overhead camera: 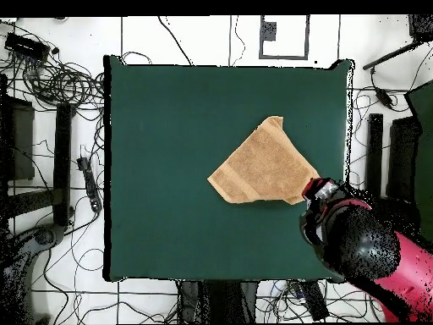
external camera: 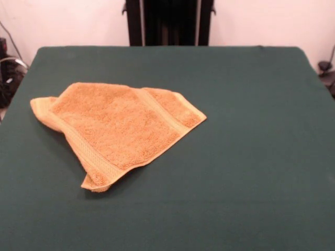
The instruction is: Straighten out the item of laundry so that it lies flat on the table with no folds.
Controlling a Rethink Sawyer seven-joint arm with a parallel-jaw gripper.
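The golden-orange towel (external camera: 118, 128) lies on the dark green table (external camera: 251, 157), left of centre in the front view. It is folded over itself into an irregular shape, with border bands showing along its left and right sides. One corner at the front is curled under. In the overhead view the towel (overhead camera: 262, 165) lies right of centre. The red and black arm (overhead camera: 355, 245) hangs over the table's lower right corner there, its head just beside the towel's lower right corner. The gripper does not show in the front view, but it can be seen from above.
The robot's black pedestal (external camera: 168, 22) stands at the table's far edge. Cables and stands (overhead camera: 51, 127) lie on the floor around the table.
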